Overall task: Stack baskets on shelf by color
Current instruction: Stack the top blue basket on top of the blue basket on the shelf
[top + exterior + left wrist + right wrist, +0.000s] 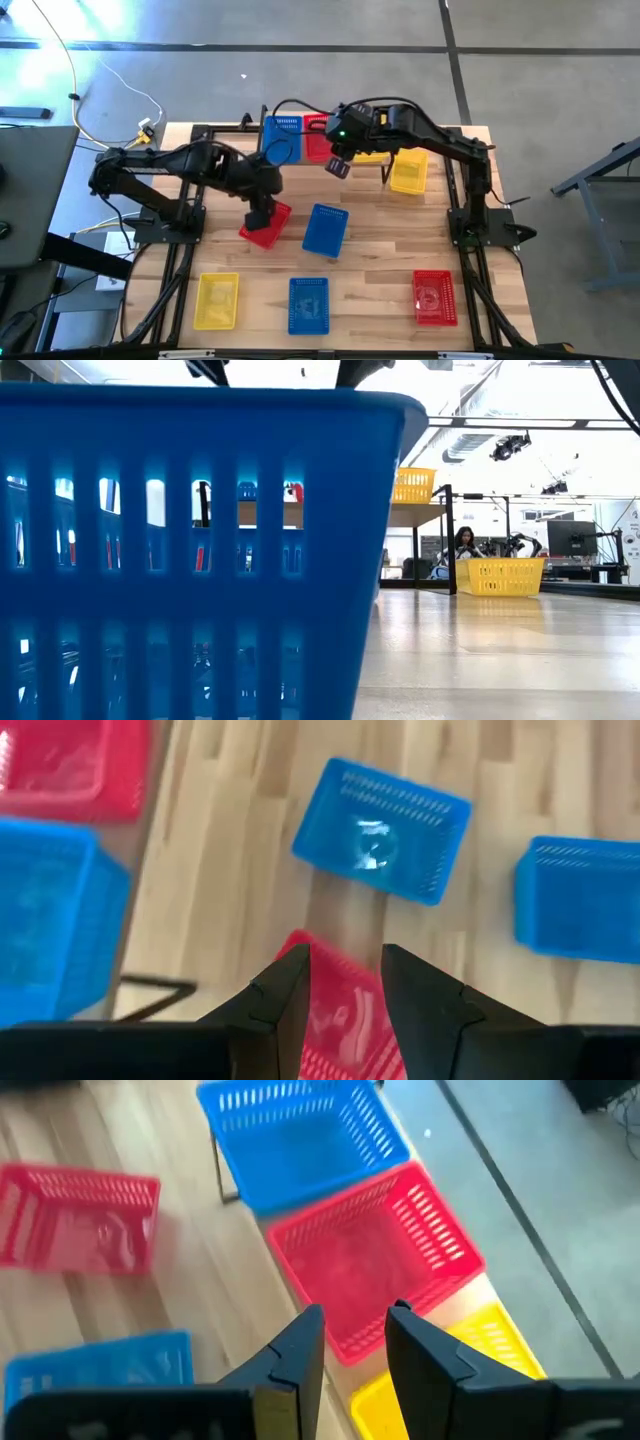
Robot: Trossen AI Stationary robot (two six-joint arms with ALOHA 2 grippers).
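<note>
On the shelf (415, 515) at the far edge, a blue basket (300, 1135), a red basket (370, 1255) and a yellow basket (413, 485) stand side by side. My right gripper (355, 1342) hangs open above the red one, touching nothing. My left gripper (345, 985), left of the table's middle, is part open above another red basket (265, 226). A blue basket (325, 228) rests on its base just right of it. My left gripper has nothing between its two fingers, coming slanting down from above. The basket rests askew on the table under the fingers.
A yellow basket (408, 172) sits on the table right of the shelf. Along the near edge stand a yellow basket (217, 300), a blue one (308, 305) and a red one (434, 297). A person (465, 543) sits far behind the table.
</note>
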